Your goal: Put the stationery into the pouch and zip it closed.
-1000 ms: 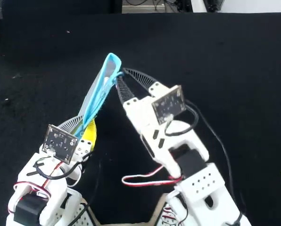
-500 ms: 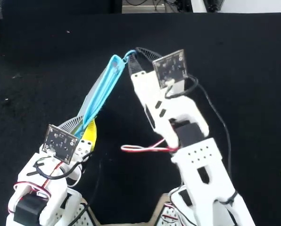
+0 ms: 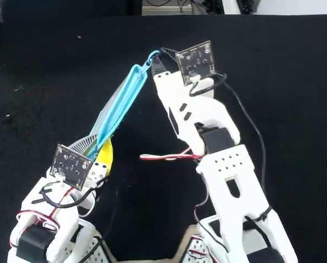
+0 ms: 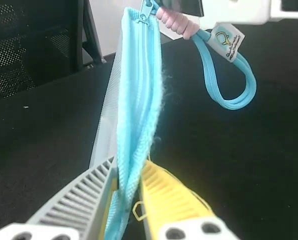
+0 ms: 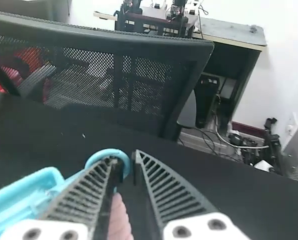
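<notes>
We see the light-blue fabric zip pouch (image 3: 122, 101) held up off the black table (image 3: 284, 76), stretched slantwise between both claws. Our left gripper (image 4: 129, 165) (one grey finger, one yellow) is clamped tight on the pouch's near end. Our right gripper (image 5: 124, 162) is closed to a narrow slit on the pink zip pull (image 4: 171, 22) at the far end, beside the zip slider (image 4: 147, 9). A blue wrist loop (image 4: 234, 75) hangs from the pull.

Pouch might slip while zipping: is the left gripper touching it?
Touching. Left wrist view shows the left gripper shut on the pouch, jaws pressing both sides.
</notes>
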Controlling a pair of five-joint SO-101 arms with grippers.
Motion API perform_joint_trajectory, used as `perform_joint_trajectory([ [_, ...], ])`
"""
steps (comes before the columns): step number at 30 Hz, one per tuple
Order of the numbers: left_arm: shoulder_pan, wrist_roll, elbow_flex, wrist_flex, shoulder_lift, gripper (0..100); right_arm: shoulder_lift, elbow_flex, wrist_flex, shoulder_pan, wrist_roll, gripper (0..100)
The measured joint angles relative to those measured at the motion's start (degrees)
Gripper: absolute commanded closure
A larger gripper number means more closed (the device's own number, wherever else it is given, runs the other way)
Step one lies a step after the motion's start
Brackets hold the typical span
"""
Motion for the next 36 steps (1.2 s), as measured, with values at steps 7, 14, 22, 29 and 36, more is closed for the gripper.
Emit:
perform_joint_trajectory([
  [7, 0.0, 0.0, 0.0, 0.0, 0.0, 97, 0.1, 0.0, 0.0, 0.0, 0.0, 98.7],
  [14, 0.0, 0.0, 0.0, 0.0, 0.0, 97, 0.1, 0.0, 0.0, 0.0, 0.0, 98.7],
  [22, 0.0, 0.0, 0.0, -0.1, 0.3, 97, 0.1, 0.0, 0.0, 1.5, 0.0, 98.7],
  [29, 0.1, 0.0, 0.0, -0.1, 0.3, 97, 0.1, 0.0, 0.0, 1.6, 0.0, 98.6],
  [36, 0.1, 0.0, 0.0, -0.1, 0.3, 97, 0.1, -0.1, 2.2, 1.2, 0.0, 94.6],
])
